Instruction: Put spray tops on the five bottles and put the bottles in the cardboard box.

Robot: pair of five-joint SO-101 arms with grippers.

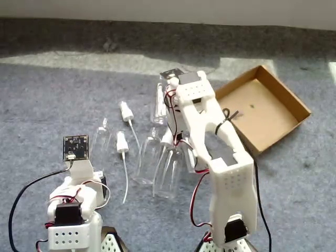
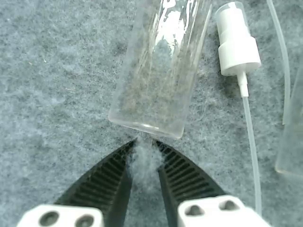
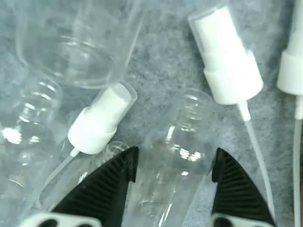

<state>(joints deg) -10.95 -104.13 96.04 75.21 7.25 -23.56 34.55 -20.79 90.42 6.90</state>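
Grey carpet point(image 1: 47, 105) is the work surface, and all the parts lie loose on it.

Left gripper point(image 2: 145, 144): the black ribbed jaws are a narrow slit apart with carpet showing between them, and they grip nothing. The tips sit just short of the base of the leftmost bottle point(image 2: 158, 71); can't tell if they touch it. That bottle is clear, on its side, with no top fitted.

Just right of it lies the near spray top point(image 2: 236, 42), white, with its dip tube running back toward the arm. The far spray top point(image 1: 126, 112) lies farther up the table, also loose.

Mid-table, two clear bottles, bottle A point(image 1: 147, 153) and bottle B point(image 1: 170, 169), lie side by side and look to be touching. The rear bottle point(image 1: 158, 105) lies farther back, beside the right arm point(image 1: 210, 121).

Right gripper point(image 3: 176, 155): the jaws are wide apart, one on each side of the neck end of an uncapped bottle point(image 3: 182, 135). They straddle it without squeezing; contact on either side is unclear. A third spray top point(image 3: 102, 124) lies just beside one jaw, resting against neighbouring bottles.

Cardboard box point(image 1: 262, 113): far right, open side up, apart from the bottles. All visible bottles are on the carpet outside it.
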